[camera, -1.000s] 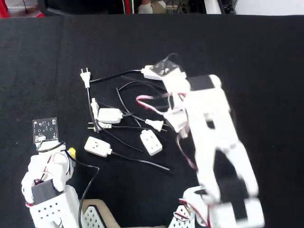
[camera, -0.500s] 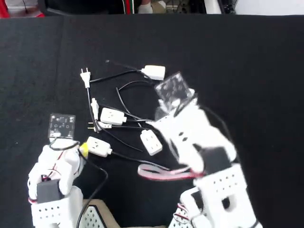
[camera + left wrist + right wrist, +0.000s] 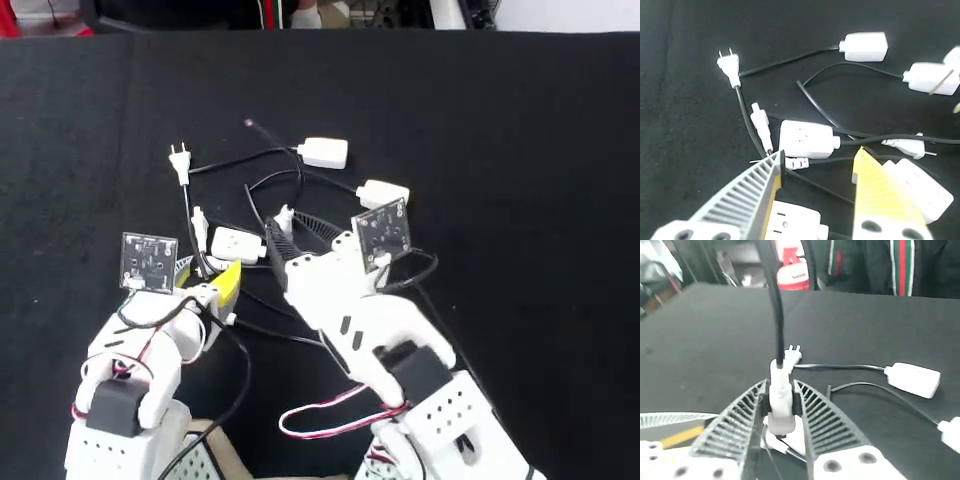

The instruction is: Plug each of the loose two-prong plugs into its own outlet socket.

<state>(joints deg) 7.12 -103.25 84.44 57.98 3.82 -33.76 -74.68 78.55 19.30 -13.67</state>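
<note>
The fuzzy black table point(image 3: 520, 150) won't let anything slide, so the right gripper point(image 3: 780, 385), ribbed fingers pinching the smooth white plug point(image 3: 780, 410) over the cord tangle, should probably square it to the boxy glossy socket point(image 3: 805, 139) near the left gripper point(image 3: 818, 152), fingers spread, since the prongs are showing.

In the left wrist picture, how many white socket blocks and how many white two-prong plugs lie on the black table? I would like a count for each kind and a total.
Socket blocks: 5
Two-prong plugs: 4
Total: 9
</note>
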